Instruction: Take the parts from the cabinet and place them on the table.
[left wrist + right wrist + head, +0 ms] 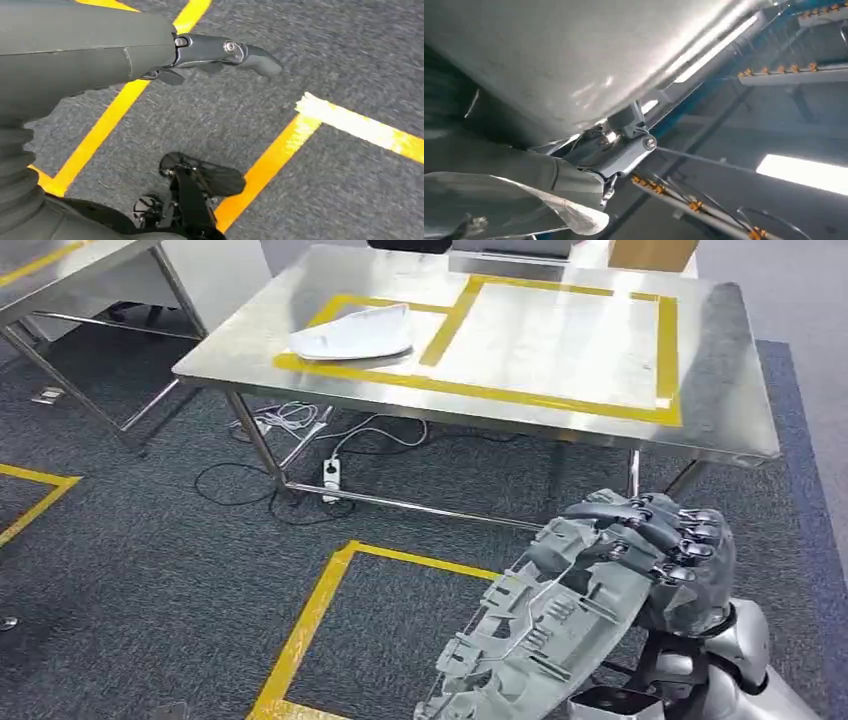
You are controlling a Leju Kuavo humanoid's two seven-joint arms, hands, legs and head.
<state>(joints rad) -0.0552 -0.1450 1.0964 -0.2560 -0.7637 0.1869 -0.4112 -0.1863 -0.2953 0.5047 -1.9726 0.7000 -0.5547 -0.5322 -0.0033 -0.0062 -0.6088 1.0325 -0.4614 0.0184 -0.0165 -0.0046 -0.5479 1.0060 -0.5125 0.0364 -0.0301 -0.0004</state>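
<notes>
White part (355,333) on steel table (720,390)

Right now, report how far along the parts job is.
Done: one white part already lies on the steel table, inside the smaller yellow-taped box. In hand: the right hand grips a grey ribbed part, carried short of the table. Left: setting that part on the table, probably in the bare larger taped box. The left hand holds nothing, hanging over the carpet.

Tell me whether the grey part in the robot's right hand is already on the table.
Not yet. The right hand holds the grey part above the carpet, short of the table, where a white part already lies.
</notes>
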